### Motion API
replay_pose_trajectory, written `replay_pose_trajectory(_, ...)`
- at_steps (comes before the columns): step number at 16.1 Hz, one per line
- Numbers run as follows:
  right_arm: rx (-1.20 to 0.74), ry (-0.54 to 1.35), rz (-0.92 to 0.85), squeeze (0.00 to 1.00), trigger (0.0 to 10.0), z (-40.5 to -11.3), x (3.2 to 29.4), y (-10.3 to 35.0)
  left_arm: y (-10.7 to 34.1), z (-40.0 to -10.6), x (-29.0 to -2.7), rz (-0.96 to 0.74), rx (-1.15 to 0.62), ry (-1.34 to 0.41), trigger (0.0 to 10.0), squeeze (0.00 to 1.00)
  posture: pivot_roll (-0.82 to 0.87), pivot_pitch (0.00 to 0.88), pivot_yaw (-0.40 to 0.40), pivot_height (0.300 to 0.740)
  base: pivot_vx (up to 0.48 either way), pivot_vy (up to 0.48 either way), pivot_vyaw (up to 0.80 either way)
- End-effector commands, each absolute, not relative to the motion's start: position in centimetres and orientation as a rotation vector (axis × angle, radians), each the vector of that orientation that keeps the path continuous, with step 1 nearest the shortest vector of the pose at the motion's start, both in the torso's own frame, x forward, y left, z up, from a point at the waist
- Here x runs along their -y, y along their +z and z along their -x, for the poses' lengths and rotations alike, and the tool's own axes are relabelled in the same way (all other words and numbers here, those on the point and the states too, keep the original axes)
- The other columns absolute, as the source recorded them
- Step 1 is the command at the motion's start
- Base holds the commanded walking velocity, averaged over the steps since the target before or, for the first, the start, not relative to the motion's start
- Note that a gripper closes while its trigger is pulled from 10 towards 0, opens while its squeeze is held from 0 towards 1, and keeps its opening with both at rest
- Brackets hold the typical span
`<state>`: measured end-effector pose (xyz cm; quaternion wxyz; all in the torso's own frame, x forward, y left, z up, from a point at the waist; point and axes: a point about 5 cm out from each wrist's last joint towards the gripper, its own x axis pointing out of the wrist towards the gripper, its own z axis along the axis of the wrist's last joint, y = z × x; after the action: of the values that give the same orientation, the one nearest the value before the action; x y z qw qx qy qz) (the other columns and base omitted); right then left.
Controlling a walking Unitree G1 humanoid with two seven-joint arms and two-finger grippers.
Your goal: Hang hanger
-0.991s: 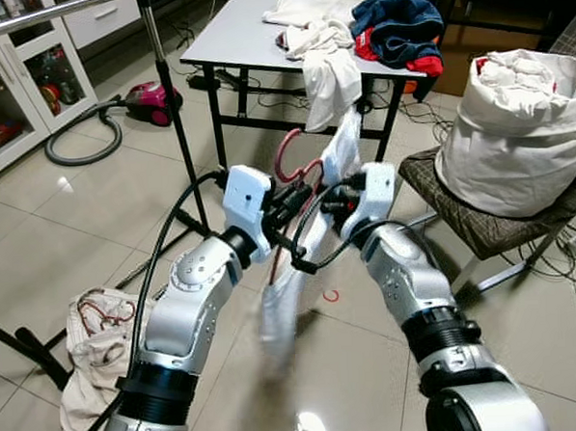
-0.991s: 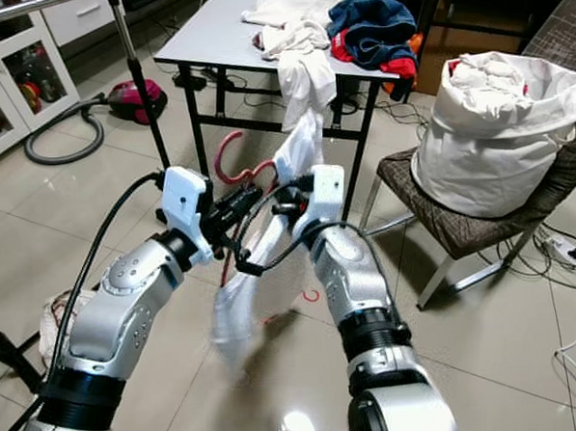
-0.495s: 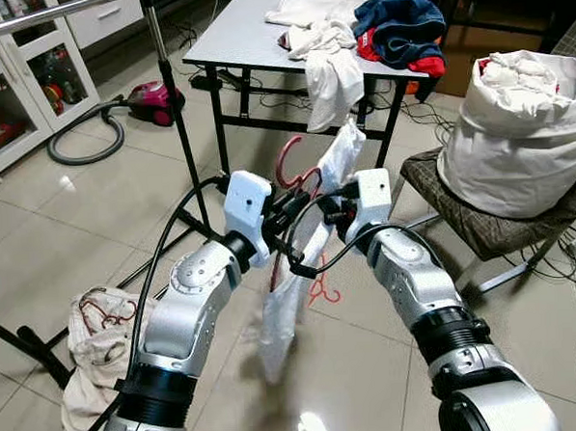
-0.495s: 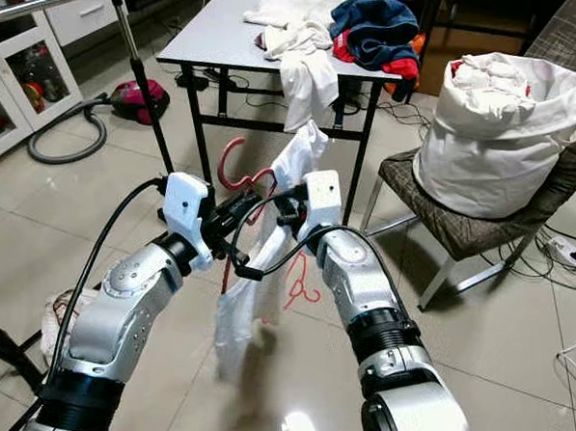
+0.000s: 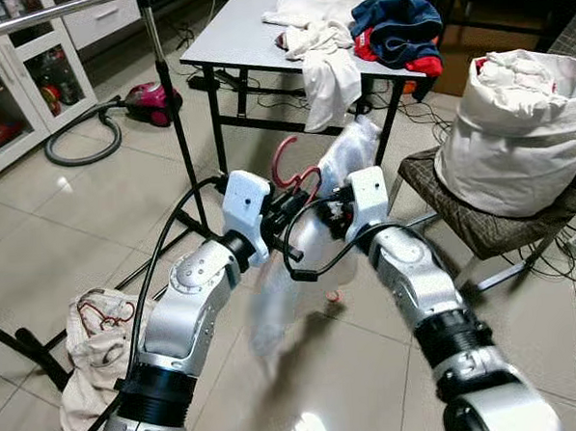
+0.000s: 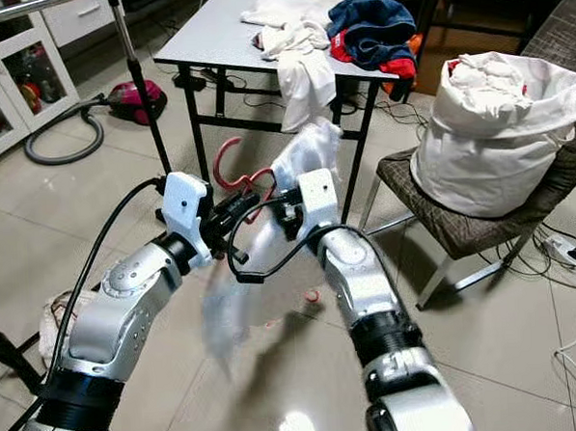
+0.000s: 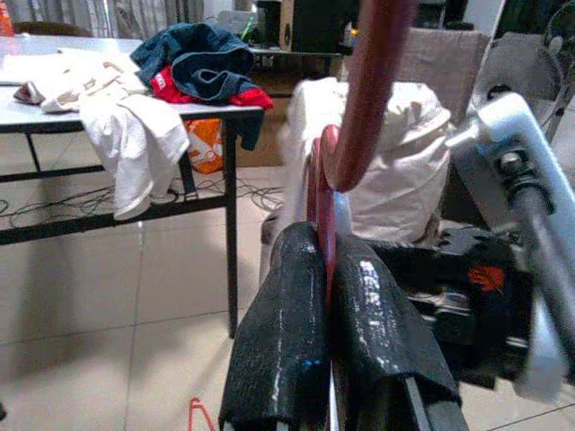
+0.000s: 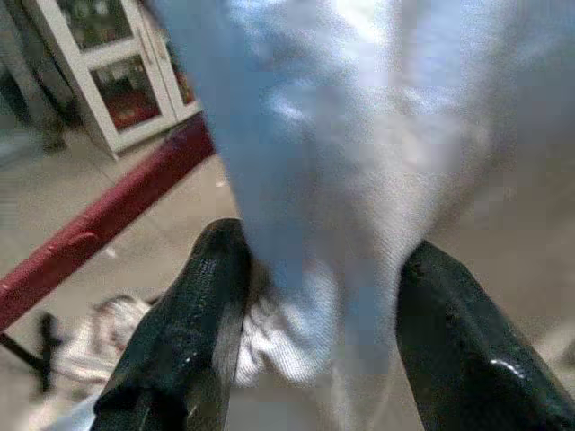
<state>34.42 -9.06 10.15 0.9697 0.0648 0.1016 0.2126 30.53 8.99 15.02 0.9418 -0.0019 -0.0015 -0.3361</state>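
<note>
A red hanger [image 5: 283,159] with a white garment [image 5: 354,144] on it is held up in front of me. My left gripper [image 5: 292,202] is shut on the hanger's stem just below the hook, as the left wrist view shows with the left gripper [image 7: 325,250] pinching the red hanger [image 7: 364,99]. Right beside it, my right gripper [image 5: 334,209] is at the garment's upper part. In the right wrist view its fingers [image 8: 202,305] stand apart with the white garment [image 8: 332,180] bunched between them. The garment's lower part hangs blurred.
A clothes rack's upright pole [image 5: 171,96] and rail [image 5: 46,14] stand at the left. A grey table [image 5: 240,35] with clothes lies ahead. A chair [image 5: 482,229] carries a white bag. A cloth pile [image 5: 96,332] and a vacuum cleaner [image 5: 151,97] lie on the floor.
The garment's upper part has bunched up higher above the right gripper. Its lower part has swung and is now blurred. The right gripper has shifted slightly toward the left one.
</note>
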Motion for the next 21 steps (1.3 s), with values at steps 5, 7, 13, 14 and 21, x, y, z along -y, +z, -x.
replay_pose_trajectory(5,-0.101,0.476,0.158,1.00,10.0,-34.5,9.3,11.1,14.7,-30.6,-9.2,-0.016,-0.022,-0.681,10.0,0.00,0.07,0.000,-0.019,0.740,0.000,0.000,0.00)
replay_pose_trajectory(7,-0.135,0.484,0.232,1.00,10.0,-34.3,9.7,10.6,14.6,-30.6,-9.2,-0.026,-0.031,-0.686,10.0,0.00,0.07,0.000,-0.017,0.740,0.000,0.000,0.00)
replay_pose_trajectory(13,-0.209,0.492,0.205,0.00,10.0,-34.3,10.0,9.6,15.4,-30.8,-9.8,-0.074,-0.031,-0.704,10.0,0.00,0.08,0.000,-0.016,0.740,0.000,0.000,0.00)
replay_pose_trajectory(14,-0.222,0.481,0.177,0.00,10.0,-34.4,10.2,9.6,16.0,-30.7,-9.7,-0.072,-0.023,-0.723,10.0,0.00,0.08,0.000,-0.015,0.740,0.000,0.000,0.00)
replay_pose_trajectory(21,-0.243,0.453,0.064,0.00,0.0,-35.1,10.0,9.5,17.6,-30.5,-9.2,-0.031,-0.004,-0.767,10.0,0.00,0.09,0.000,-0.017,0.740,0.000,0.000,0.00)
